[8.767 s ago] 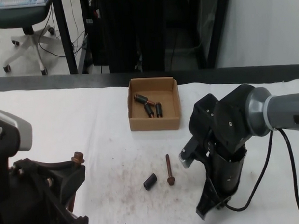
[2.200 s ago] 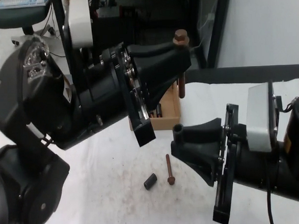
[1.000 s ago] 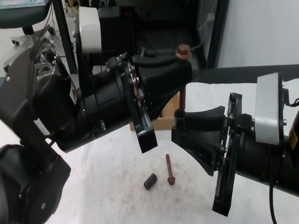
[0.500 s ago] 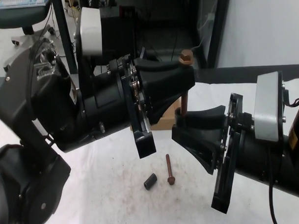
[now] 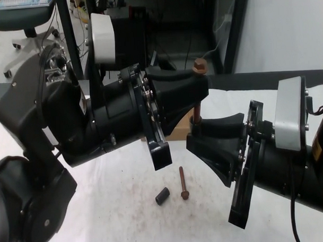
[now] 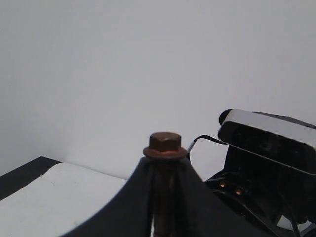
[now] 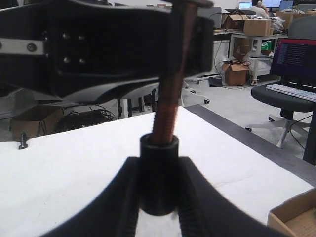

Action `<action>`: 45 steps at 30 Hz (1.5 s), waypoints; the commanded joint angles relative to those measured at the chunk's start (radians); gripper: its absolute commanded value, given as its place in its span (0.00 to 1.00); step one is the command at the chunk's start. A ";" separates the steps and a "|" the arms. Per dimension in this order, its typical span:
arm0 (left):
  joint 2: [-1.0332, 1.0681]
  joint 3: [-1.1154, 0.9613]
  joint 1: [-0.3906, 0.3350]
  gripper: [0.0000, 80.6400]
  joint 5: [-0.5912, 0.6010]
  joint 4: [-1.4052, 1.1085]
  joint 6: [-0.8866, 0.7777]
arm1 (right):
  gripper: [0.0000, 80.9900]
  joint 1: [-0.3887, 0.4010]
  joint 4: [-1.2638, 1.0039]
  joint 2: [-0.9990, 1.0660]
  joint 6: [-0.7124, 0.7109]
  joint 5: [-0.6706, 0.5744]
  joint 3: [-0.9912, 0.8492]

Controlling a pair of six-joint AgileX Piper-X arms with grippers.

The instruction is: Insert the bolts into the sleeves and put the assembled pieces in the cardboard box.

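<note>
**First:** Where the two arms meet above the bench, what is held by each?

**Second:** A copper-coloured bolt (image 5: 197,108) is clamped upright in the left gripper (image 5: 198,83), with its hex head standing just above the fingertips. A short black sleeve (image 7: 159,168) is pinched between the fingers of the right gripper (image 5: 195,134), with its open end turned upward.

**First:** And how are the two parts set against each other?

**Second:** The threaded end of the bolt is seen at the sleeve's mouth. In the right wrist view it is lodged in the opening, though how deep it goes cannot be told.

**First:** What is found on the bench itself?

**Second:** A white cloth (image 5: 116,197) is spread over it. A second bolt (image 5: 182,183) is laid flat there, head toward the camera. A second sleeve (image 5: 162,196) is laid just beside it, and the two are not touching.

**First:** Is the cardboard box (image 5: 179,133) to be seen?

**Second:** Partly. A strip of its wall is glimpsed between the two grippers, farther back on the cloth than the loose parts. Its inside is hidden by the left arm.
</note>
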 commanded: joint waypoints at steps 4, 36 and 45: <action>-0.013 -0.010 -0.004 0.00 0.002 -0.004 0.011 | 0.01 0.000 -0.019 -0.001 0.001 -0.007 -0.012; -0.059 -0.010 -0.004 0.44 0.025 0.017 -0.061 | 0.01 -0.001 -0.019 -0.001 0.001 0.008 -0.012; -0.059 -0.010 -0.004 0.44 0.010 0.010 -0.061 | 0.01 -0.001 -0.019 -0.001 0.001 0.008 -0.012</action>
